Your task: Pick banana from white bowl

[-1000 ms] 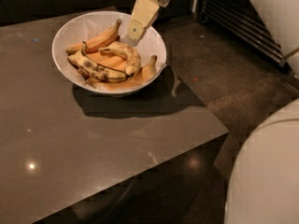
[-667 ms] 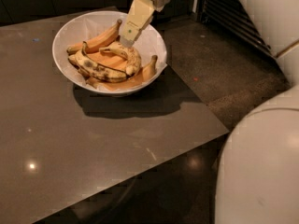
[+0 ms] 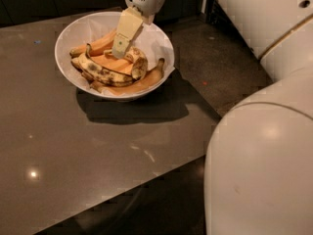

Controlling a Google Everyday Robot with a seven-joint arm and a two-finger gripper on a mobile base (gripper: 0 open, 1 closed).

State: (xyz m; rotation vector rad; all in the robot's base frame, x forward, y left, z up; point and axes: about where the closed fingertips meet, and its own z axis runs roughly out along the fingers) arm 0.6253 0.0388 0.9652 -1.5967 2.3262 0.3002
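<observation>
The white bowl [image 3: 80, 29] stands at the back of the grey table [image 3: 98, 151]. It holds several bananas. The plump, curved, brown-freckled banana [image 3: 139, 62] lies on top at centre right. A longer banana with black blotches [image 3: 103, 74] lies in front of it. Smooth orange-yellow bananas [image 3: 98, 45] lie behind and underneath. My gripper [image 3: 119, 52] reaches down into the bowl from the back, its cream tip over the freckled banana's neck. Nothing is lifted out of the bowl.
The table's right edge [image 3: 208, 106] runs diagonally past the bowl, with dark floor [image 3: 230, 67] beyond it. My white body [image 3: 264, 160] fills the lower right and my white arm [image 3: 259, 18] the upper right.
My gripper has moved left and lower into the bowl, from above the right rim to over the freckled banana. My white body has grown larger in view. The bananas have not moved.
</observation>
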